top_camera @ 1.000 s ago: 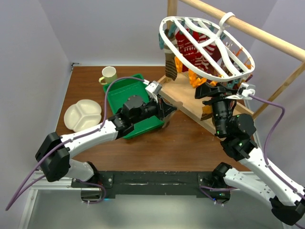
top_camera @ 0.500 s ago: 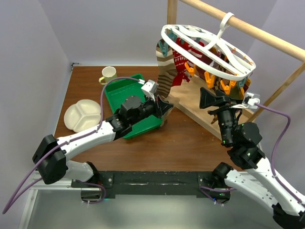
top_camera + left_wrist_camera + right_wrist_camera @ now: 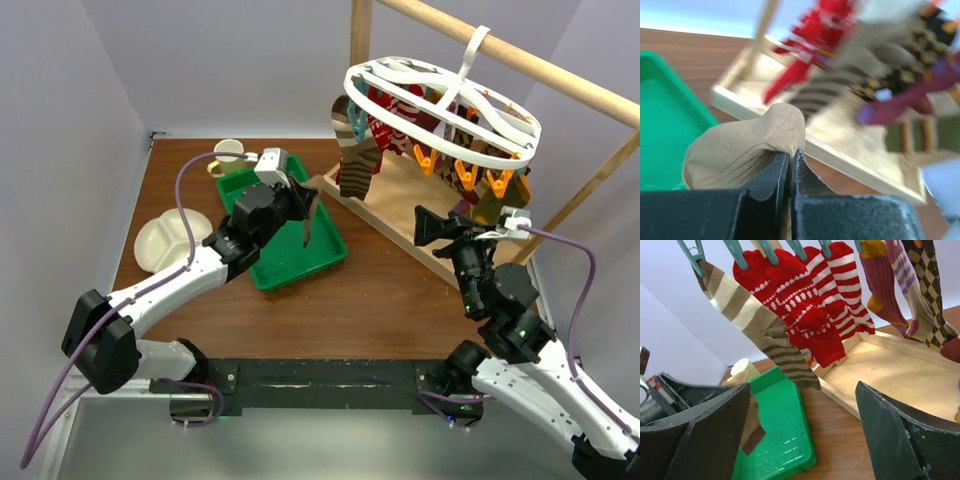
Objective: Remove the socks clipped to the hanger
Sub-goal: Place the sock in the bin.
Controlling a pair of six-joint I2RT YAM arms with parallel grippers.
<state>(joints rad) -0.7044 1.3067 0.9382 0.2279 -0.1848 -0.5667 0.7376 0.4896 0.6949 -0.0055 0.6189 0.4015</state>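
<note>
The white oval hanger [image 3: 440, 105] hangs by its hook from a wooden rail, with several socks clipped under it. From the right wrist view they are a brown striped sock [image 3: 755, 320], red patterned socks [image 3: 800, 310], a red-and-white striped one [image 3: 845, 285], a maroon one [image 3: 885, 280] and an argyle one [image 3: 927, 285]. My left gripper [image 3: 300, 197] is shut on a tan sock [image 3: 740, 150], which dangles over the green tray [image 3: 290, 250]. My right gripper [image 3: 430, 228] stands open and holds nothing, below the hanger, facing the socks [image 3: 385, 135].
A wooden base board [image 3: 400, 205] lies under the hanger, part of the rail stand [image 3: 470, 40]. A pale cup [image 3: 228, 155] stands behind the tray and a white divided plate [image 3: 170, 240] lies at the left. Grey walls close in the left and back.
My left gripper has carried the tan sock left and back from the hanger to above the tray. The hanger has swung back level. My right gripper's jaws have widened.
</note>
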